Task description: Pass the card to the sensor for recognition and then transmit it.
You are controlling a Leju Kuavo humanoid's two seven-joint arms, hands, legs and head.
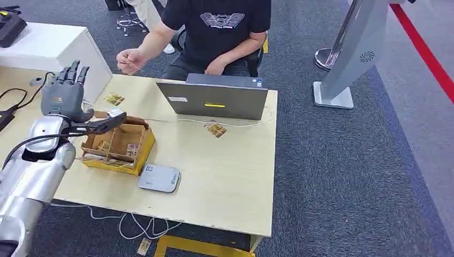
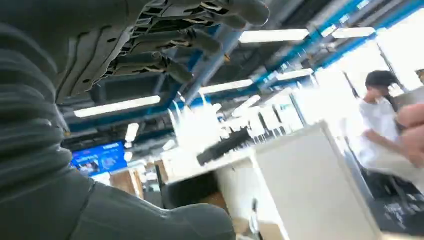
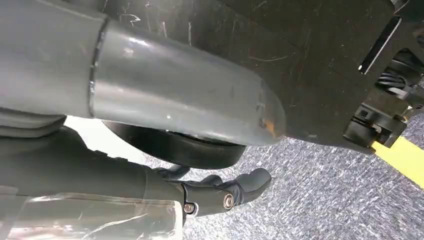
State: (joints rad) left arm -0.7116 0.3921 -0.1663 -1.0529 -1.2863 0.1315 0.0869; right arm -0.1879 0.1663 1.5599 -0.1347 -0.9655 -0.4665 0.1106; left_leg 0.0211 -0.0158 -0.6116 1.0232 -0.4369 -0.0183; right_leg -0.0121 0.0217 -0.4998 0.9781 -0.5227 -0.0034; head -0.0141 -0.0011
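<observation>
Wooden table (image 1: 230, 166); left hand (image 1: 64, 93) raised, seemingly empty.

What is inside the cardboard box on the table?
The cardboard box has compartments holding what look like cards, lying flat or leaning. The left wrist camera's black bracket, over the box's far edge, covers part of it, so what lies there cannot be seen.

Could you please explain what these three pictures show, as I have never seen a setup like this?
It is a humanoid robot with two silver arms. The head view looks down on a pale wooden table. On it lie a yellow cardboard box of cards, a flat grey card sensor, a grey laptop and loose cards. A person in a black shirt sits behind. The left hand is raised, fingers spread, holding nothing. The other two pictures come from wrist cameras; the right hand hangs over grey carpet.
</observation>
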